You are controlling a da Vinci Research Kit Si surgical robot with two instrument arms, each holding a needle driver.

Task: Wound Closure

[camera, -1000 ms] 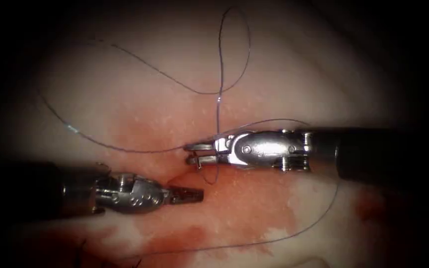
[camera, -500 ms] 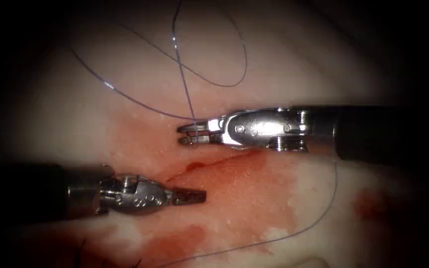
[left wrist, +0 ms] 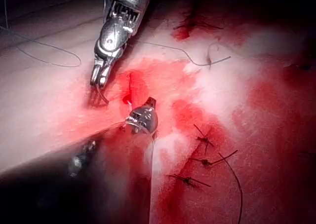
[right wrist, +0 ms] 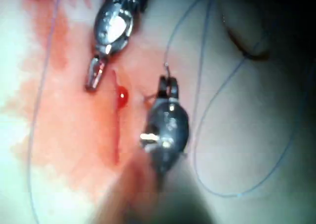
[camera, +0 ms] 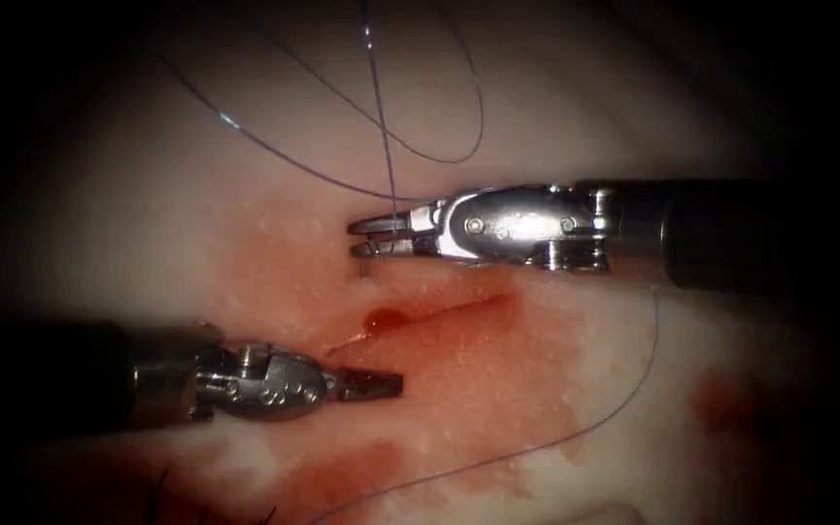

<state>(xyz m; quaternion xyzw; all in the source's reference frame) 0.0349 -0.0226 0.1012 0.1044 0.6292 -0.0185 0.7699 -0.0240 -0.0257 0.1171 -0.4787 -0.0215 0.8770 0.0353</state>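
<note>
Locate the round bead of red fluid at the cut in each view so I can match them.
Endoscope view: the round bead of red fluid sits at the cut's left end, between the two tools.
Left wrist view: the bead lies just beyond the left arm's tool.
Right wrist view: the bead lies between the tools.
Shared landmark: the dark line of the cut, running from the bead.

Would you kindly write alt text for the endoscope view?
The right end effector grips the needle above the tissue, just above the cut. Thread loops behind, and the left end effector lies shut, holding nothing, beside red fluid.
</note>
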